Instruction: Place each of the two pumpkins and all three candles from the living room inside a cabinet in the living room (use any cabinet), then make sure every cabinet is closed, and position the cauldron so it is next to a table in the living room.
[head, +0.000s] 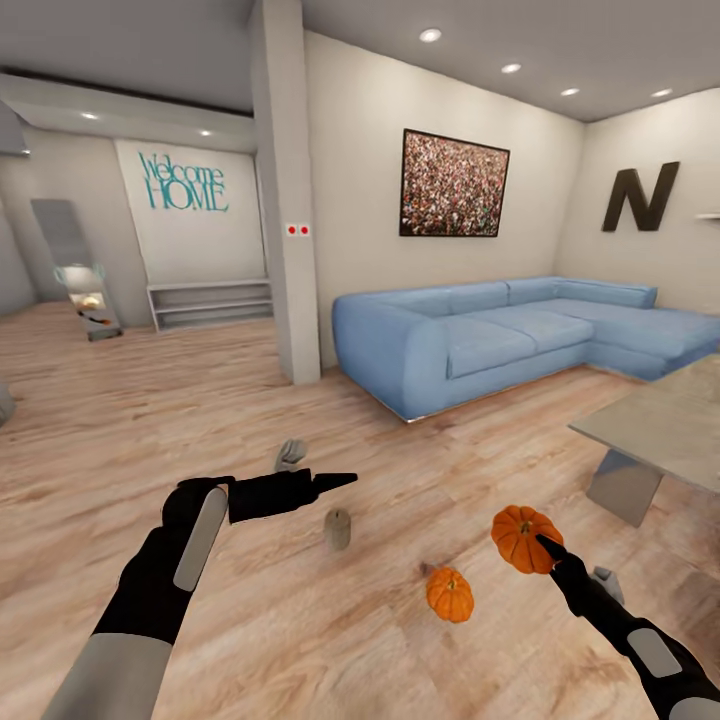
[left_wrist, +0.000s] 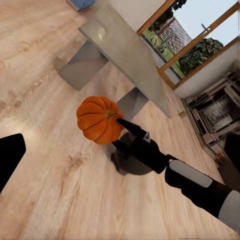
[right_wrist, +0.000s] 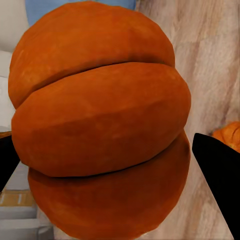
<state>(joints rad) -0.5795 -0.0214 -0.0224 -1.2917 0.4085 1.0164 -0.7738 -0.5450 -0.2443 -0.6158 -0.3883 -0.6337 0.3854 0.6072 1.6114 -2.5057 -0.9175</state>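
- While the head view is showing the right gripper (head: 541, 545) holding one pumpkin (head: 520, 536) aloft, the second pumpkin (head: 450, 594) is lying below-left on the floor (head: 300, 620), a candle (head: 338, 529) nearer the left gripper (head: 345, 480), whose jaws I cannot tell
- Left wrist view: the held pumpkin (left_wrist: 98, 119) is hanging clear of the table (left_wrist: 125, 50)
- Right wrist view: fingers (right_wrist: 220, 170) are flanking it (right_wrist: 100, 120)

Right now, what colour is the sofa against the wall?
Light blue; the sofa shows best in the head view.

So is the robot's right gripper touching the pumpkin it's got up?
Touching. In the right wrist view the pumpkin sits between the right gripper fingers; the left wrist view shows it held off the floor.
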